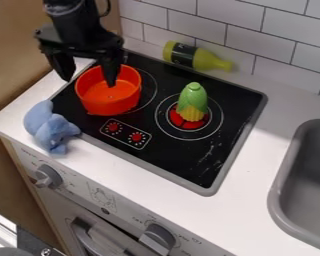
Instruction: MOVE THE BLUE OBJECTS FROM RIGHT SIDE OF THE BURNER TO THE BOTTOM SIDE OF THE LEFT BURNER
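Near left on the worktop [99,161], pinch blue plush toy [49,126] round its middle; looks soft, light, grippy; with claw [89,83] spread wide at orange pot [109,95].

A pot [112,106] is sitting over the left burner [149,91] of the stovetop [239,107], and a corn cob [193,102] is standing on the right burner [213,125]. A bottle [206,59] is lying behind the stovetop on the surface [239,215]. A stuffed toy [48,126] is lying by the stovetop's front left corner. A sink [277,200] is occupying the right side.
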Robot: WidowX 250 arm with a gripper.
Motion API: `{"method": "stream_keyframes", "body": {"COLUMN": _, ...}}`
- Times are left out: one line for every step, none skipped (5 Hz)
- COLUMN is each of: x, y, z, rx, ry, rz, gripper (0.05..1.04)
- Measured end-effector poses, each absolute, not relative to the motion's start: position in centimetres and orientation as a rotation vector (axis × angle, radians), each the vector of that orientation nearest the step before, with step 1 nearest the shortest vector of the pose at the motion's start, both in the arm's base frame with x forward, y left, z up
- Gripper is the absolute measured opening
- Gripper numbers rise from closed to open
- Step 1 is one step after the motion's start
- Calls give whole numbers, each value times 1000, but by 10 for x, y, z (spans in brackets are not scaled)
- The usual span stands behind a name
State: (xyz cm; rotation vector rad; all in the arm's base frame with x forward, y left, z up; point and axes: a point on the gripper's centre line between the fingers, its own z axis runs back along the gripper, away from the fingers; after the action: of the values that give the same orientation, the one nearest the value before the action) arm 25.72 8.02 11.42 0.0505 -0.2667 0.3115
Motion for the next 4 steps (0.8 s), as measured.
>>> {"method": "stream_keyframes", "body": {"x": 255, "y": 52, "z": 126, "rx": 63, "ry": -202, "rz": 383, "gripper": 995}}
{"method": "stream_keyframes", "body": {"x": 256, "y": 30, "z": 136, "rx": 70, "ry": -174, "rz": 426, "gripper": 995}}
{"method": "stream_keyframes", "body": {"x": 259, "y": 16, "z": 142, "rx": 73, "ry": -175, "rz": 454, "gripper": 996}}
{"method": "stream_keyframes", "body": {"x": 263, "y": 0, "z": 144, "rx": 52, "ry": -163, "rz": 497, "gripper": 995}}
